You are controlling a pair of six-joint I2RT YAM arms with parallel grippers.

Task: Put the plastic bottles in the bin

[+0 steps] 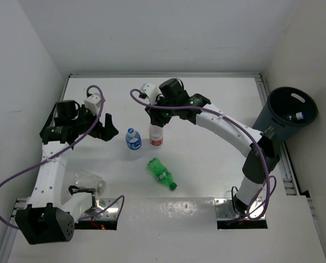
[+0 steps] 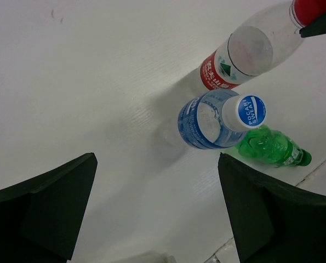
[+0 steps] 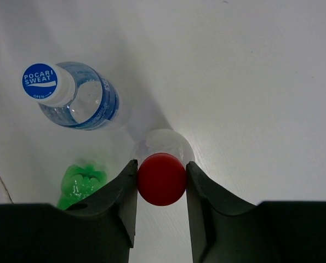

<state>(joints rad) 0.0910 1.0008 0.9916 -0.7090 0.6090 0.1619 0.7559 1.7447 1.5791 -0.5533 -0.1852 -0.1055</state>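
Note:
The red-capped bottle [image 1: 156,138] stands upright mid-table. My right gripper [image 1: 157,119] is over it, and in the right wrist view [image 3: 161,171] its fingers press both sides of the red cap [image 3: 161,179]. The blue-labelled bottle [image 1: 133,139] stands just left of it. The green bottle [image 1: 162,173] lies on its side nearer the front. My left gripper [image 1: 109,129] is open and empty, left of the blue-labelled bottle [image 2: 217,118]. The bin [image 1: 278,118] stands at the right edge, with a blue-capped bottle [image 1: 297,116] inside.
A crumpled clear plastic object [image 1: 89,182] lies by the left arm's lower link. White walls close the table at left, back and right. The right arm's cable loops above the red-capped bottle.

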